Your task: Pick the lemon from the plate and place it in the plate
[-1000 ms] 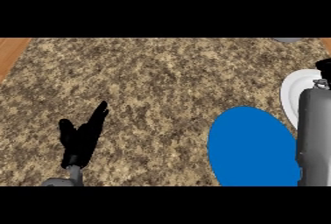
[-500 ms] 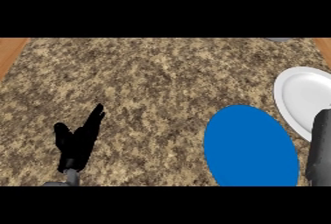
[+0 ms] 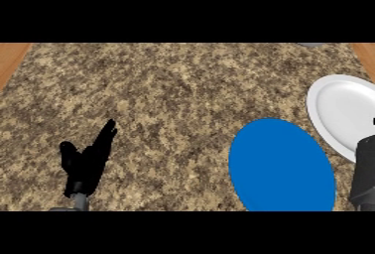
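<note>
A blue plate [image 3: 282,166] lies flat at the front right of the counter, bare on top. Behind it, against the right edge, sits a white plate [image 3: 343,115], also bare. No lemon shows anywhere. My left hand [image 3: 86,163] rests open at the lower left, fingers pointing up, far from both plates. Of my right arm only a dark grey forearm [image 3: 365,173] shows at the lower right edge, beside the blue plate and just in front of the white one. Its hand is out of the picture.
The speckled stone counter [image 3: 168,99] spans the view. Wooden strips run along its far left [image 3: 11,59] and far right [image 3: 364,52]. A small grey object [image 3: 313,44] peeks in at the back edge.
My right forearm has drawn back down and to the right, uncovering the white plate. My left hand has shifted slightly left and stays open.
</note>
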Motion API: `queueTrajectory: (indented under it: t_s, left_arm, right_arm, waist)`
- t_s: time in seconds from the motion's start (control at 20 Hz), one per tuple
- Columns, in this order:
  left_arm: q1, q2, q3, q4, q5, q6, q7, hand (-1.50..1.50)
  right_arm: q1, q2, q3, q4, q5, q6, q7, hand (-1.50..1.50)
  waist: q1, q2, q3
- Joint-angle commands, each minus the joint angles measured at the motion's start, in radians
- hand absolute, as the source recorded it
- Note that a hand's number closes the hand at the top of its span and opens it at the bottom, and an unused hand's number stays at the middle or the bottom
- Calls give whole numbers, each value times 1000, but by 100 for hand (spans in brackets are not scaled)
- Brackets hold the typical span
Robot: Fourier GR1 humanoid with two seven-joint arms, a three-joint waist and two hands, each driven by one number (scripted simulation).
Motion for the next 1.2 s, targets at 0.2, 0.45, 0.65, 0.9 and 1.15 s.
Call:
queueTrajectory:
  t_s: [0.2, 0.45, 0.65, 0.9, 1.15]
  left_arm:
    - [23, -17, -8, -11, 1, 7, 32, 0]
    - [14, -33, -13, 29, -17, 22, 22, 0]
    - [-27, -2, 27, 39, 12, -6, 46, 0]
    - [18, 15, 47, 52, 22, -33, 7, 0]
    - [49, -21, 13, 11, -4, -4, 20, 0]
  right_arm:
    - [26, -111, 5, 258, -400, -283, -265, -150]
    - [23, -105, 48, 180, -531, -438, -401, -150]
    - [57, -32, 78, 89, -629, -551, -452, -150]
    - [156, 96, 214, -105, -830, -531, -508, -150]
    - [340, 188, 404, -382, -934, -446, -512, -150]
  waist:
    - [-1, 1, -5]
    - [-8, -1, -4]
    - [-19, -5, -7]
    - [-28, -10, -8]
    - [-29, -13, -9]
